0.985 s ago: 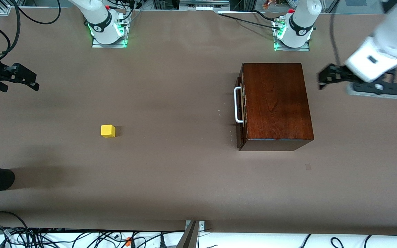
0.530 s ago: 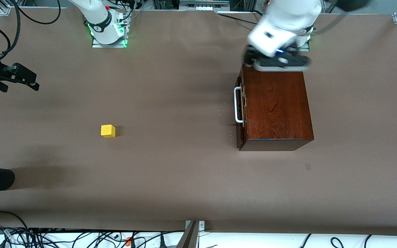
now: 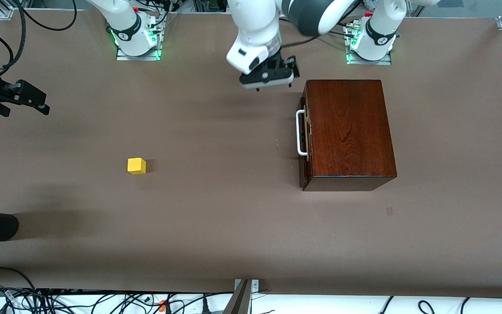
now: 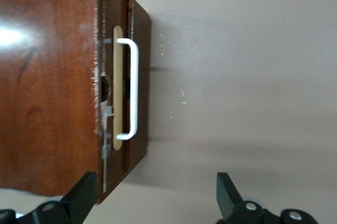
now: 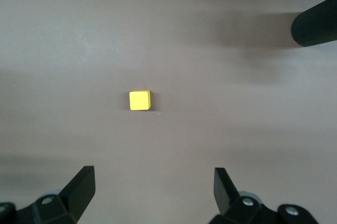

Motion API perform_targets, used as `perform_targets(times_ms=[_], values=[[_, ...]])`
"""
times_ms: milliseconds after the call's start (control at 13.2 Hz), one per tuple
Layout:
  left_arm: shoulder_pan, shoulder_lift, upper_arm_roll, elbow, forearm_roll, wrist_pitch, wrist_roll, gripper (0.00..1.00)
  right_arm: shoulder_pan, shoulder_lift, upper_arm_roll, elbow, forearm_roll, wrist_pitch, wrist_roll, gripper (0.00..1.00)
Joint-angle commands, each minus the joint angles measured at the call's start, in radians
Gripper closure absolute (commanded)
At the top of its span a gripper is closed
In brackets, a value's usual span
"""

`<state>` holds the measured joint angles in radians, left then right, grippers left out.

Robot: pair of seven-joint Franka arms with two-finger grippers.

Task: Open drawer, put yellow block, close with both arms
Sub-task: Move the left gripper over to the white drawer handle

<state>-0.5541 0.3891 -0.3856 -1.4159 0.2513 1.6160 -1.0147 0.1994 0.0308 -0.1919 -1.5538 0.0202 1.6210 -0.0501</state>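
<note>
Two arms are in service, and I read the task as not yet started in any of its three steps.

1. Counter (image 3: pixel 216 226): brown surface filling the frame of the front view. It carries the wooden box and the yellow block, well apart from each other.

2. Wooden box (image 3: pixel 349 131): dark and glossy, at right of centre in the frame. The drawer (image 3: pixel 303 144) is fully shut; its reddish-brown front sits flush with the box, and the white handle (image 3: pixel 300 133) faces the middle of the frame. The left wrist view shows the same front and handle (image 4: pixel 129 90) with nothing touching them.

3. Left end effector (image 3: pixel 270 76): top centre of the frame, hanging over bare counter just beside the upper corner of the box on the handle side. Its fingers stand apart and hold nothing.

4. Right end effector (image 3: pixel 26 100): left edge of the frame, upper half, waiting. Its fingers stand apart and hold nothing; its wrist camera looks down on the block (image 5: pixel 140 100).

5. Yellow block (image 3: pixel 137 165): left of centre in the frame, resting on the counter, untouched.

Remaining, by my judgement: grip the handle and pull the drawer out, pick up the block and place it inside, then push the drawer shut.
</note>
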Motion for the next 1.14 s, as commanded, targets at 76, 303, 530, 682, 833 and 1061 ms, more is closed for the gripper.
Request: perform_targets(times_ms=[76,303,530,682,833,1061], values=[[0.011,0.030,0.010,-0.096,0.089,0.111,-0.031,0.00,-0.002,0.006,0.002,0.024,0.003,-0.009,0.001,0.00],[0.025,0.036,0.019,-0.221,0.106,0.235,-0.041,0.00,-0.003,0.006,0.000,0.024,0.003,-0.010,0.001,0.00],[0.037,0.089,0.022,-0.239,0.175,0.272,-0.053,0.00,-0.003,0.006,-0.001,0.024,0.003,-0.016,0.001,0.00],[0.037,0.122,0.022,-0.239,0.204,0.278,-0.053,0.00,-0.003,0.006,0.000,0.024,0.003,-0.013,0.001,0.00],[0.039,0.148,0.024,-0.238,0.223,0.282,-0.053,0.00,-0.003,0.006,-0.001,0.023,0.004,-0.013,0.001,0.00],[0.049,0.174,0.025,-0.238,0.246,0.286,-0.053,0.00,-0.003,0.006,-0.001,0.024,0.003,-0.013,0.001,0.00]])
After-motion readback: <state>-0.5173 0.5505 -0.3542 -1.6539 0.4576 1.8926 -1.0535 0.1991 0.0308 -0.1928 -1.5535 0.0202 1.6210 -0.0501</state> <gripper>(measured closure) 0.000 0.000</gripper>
